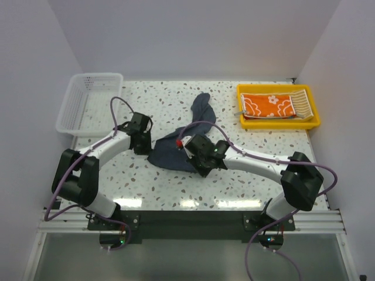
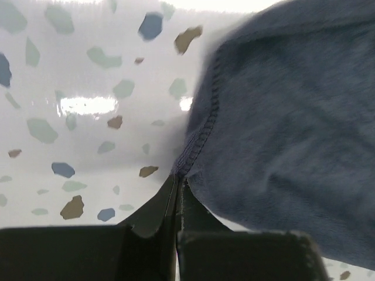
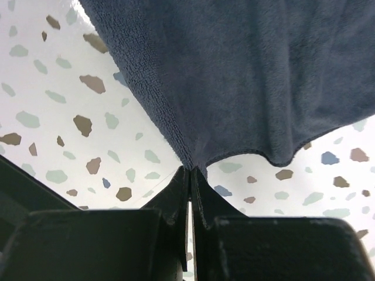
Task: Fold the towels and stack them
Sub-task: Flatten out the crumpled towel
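A plain dark blue-grey towel [image 1: 176, 149] lies crumpled mid-table, one end stretching back toward the far side. My left gripper [image 1: 143, 147] is shut on its left hemmed edge [image 2: 202, 132]; the pinch shows at the fingertips [image 2: 177, 175]. At the towel's near right corner [image 3: 193, 158] my right gripper [image 1: 196, 157] is shut as well, its pinch [image 3: 191, 170] lifted above the speckled table. An orange towel with white flower prints [image 1: 266, 105] lies folded in the yellow tray [image 1: 313, 111], over a tan-and-white striped towel [image 1: 302, 102].
A white mesh basket [image 1: 88, 102] stands at the back left. The yellow tray sits at the back right corner. White walls close in the table on three sides. Cables loop over both arms.
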`<state>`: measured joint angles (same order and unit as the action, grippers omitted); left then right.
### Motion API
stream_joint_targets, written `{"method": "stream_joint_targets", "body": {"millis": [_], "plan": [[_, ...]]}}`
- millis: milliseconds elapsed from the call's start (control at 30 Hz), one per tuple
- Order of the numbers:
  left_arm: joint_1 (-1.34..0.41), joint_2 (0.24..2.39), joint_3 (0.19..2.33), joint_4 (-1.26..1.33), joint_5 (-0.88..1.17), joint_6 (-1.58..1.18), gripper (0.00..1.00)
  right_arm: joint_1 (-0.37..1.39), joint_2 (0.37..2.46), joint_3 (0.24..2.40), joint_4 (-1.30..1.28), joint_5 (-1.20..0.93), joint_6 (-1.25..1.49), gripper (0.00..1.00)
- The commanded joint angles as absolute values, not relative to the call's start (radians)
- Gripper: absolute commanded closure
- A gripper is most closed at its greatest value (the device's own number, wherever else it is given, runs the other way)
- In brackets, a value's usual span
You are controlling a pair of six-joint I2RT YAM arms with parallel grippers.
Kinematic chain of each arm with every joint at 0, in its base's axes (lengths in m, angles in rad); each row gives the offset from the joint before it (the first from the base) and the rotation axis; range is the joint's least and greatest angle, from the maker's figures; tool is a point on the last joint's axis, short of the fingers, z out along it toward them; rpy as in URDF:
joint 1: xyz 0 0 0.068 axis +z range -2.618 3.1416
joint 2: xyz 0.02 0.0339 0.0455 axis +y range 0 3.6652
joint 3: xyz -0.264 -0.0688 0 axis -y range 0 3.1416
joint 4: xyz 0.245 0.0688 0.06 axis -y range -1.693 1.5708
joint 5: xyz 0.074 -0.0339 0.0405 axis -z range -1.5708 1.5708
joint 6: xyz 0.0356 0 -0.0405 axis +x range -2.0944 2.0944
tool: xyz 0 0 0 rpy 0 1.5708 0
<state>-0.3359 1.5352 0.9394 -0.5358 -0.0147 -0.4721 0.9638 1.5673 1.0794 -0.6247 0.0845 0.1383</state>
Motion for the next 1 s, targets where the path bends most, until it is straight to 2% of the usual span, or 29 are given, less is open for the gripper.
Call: {"method": "stream_joint_targets", "body": {"millis": [0,300,533,633,867,967], "plan": [[-0.331,1.519,0.861,-0.517,-0.066,-0.521,1.0,0.966,1.549,1.04,-0.598,0.017,0.13,1.0],[-0.333,1.505,0.81,-0.511,-0.112,-0.5,0.98,1.0,1.578,0.999,-0.568,-0.018,0.135,1.0],[-0.334,1.45,0.799,-0.503,-0.066,-0.474,0.64,1.002,1.592,1.003,-0.555,-0.029,0.14,1.0],[-0.334,1.443,0.802,-0.506,-0.06,-0.465,0.57,1.003,1.598,1.006,-0.56,-0.028,0.135,1.0],[-0.365,1.494,0.808,-0.503,-0.055,-0.448,0.57,1.003,1.598,1.002,-0.555,-0.026,0.135,1.0],[-0.376,1.531,0.816,-0.511,-0.092,-0.453,0.6,1.003,1.6,0.997,-0.555,-0.025,0.137,1.0]]}}
